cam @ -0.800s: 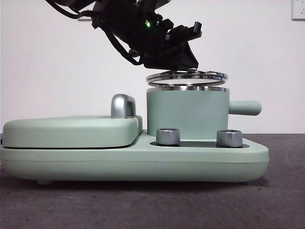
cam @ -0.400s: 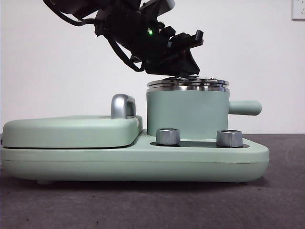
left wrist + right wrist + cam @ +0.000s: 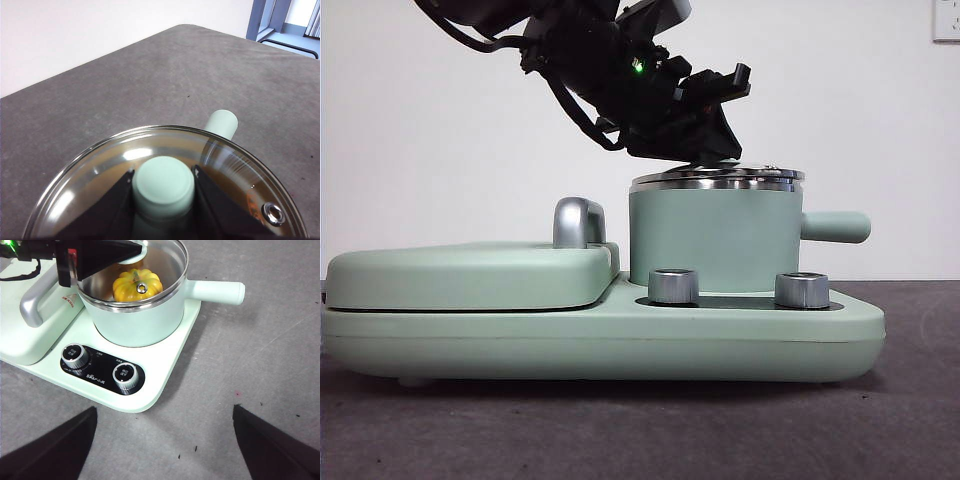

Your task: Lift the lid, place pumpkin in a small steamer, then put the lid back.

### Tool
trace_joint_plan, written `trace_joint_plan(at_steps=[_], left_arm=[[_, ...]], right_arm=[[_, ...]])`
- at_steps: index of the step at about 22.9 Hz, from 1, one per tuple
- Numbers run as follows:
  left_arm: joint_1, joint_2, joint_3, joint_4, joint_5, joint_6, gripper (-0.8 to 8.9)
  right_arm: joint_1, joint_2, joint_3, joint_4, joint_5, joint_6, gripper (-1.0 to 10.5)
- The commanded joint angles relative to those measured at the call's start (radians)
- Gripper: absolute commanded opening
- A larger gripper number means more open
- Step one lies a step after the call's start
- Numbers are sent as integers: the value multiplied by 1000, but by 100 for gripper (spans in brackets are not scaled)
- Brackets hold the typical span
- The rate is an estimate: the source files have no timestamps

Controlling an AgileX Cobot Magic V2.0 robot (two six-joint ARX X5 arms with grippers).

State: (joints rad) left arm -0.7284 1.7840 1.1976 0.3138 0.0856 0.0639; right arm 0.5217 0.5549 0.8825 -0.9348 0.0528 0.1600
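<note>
One contact governs the coming move: the left gripper point(image 3: 162, 200) has both jaws closed against the sides of the lid's mint-green knob point(image 3: 163, 183), low centre in the left wrist view. The lid point(image 3: 717, 178) sits slightly tilted on the rim of the small steamer point(image 3: 712, 240), right of centre in the front view, with no gap visible between the two. The pumpkin point(image 3: 137, 284) lies inside the steamer, seen through the glass at upper centre in the right wrist view. The knob stands upright directly between the jaws, so release calls for opening outward, then a straight rise. The right gripper point(image 3: 165, 450) hangs wide open and empty, well apart from the steamer.
</note>
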Motion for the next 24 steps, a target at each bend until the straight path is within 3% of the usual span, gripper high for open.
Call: trace_joint_plan(at_steps=[1, 4, 10, 16, 21, 24], left_arm=[[-11, 19, 19, -25, -16, 63, 10], [-11, 19, 19, -46, -16, 109, 10], [-11, 19, 19, -30, -16, 108, 22], [-11, 16, 34, -6, -16, 69, 310], [-11, -38, 35, -54, -16, 45, 312], [-6, -124, 35, -200, -14, 8, 312]], right_arm=[[6, 5, 6, 6, 1, -11, 421], [6, 5, 6, 6, 1, -11, 420], [6, 5, 6, 6, 1, -11, 421], [6, 5, 6, 6, 1, -11, 421], [6, 5, 6, 7, 2, -11, 421], [6, 6, 6, 8, 1, -21, 421]])
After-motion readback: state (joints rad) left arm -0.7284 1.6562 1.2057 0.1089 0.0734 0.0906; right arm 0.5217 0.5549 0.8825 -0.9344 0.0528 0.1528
